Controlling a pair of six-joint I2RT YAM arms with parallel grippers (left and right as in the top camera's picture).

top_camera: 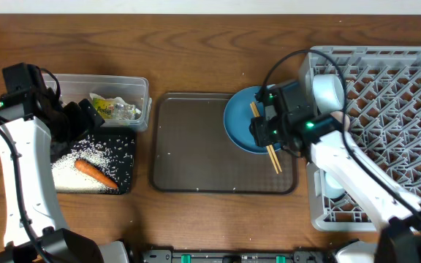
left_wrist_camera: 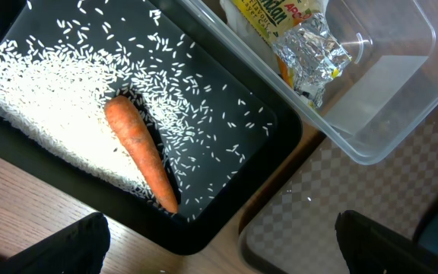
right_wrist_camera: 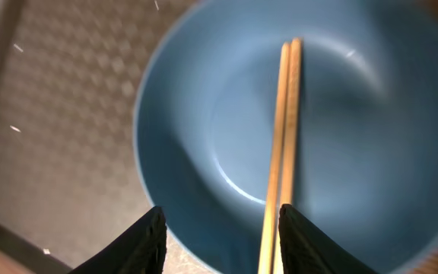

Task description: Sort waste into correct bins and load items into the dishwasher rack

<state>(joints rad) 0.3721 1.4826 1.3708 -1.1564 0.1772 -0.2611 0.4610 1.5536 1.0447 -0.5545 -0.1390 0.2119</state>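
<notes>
Sorted, at left: wrapper (top_camera: 112, 109) in clear tub (top_camera: 142, 90); rice (top_camera: 68, 166) and carrot (top_camera: 96, 172) in black tray (top_camera: 131, 165). Left to load: chopsticks (right_wrist_camera: 284, 137) across blue plate (top_camera: 238, 124). Right pincer (right_wrist_camera: 220, 219) parted astride chopsticks, not yet gripping; left pincer (left_wrist_camera: 219, 243) wide open.

white arms (top_camera: 22, 175), black wrists (top_camera: 289, 109), black cables (top_camera: 276, 63)

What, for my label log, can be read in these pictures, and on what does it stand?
"NDAN" (cut off, uncertain): yellow print on the crumpled wrapper in the clear tub.
Smaller print beside it: too blurred to read.
Nothing else shows any text.
</notes>
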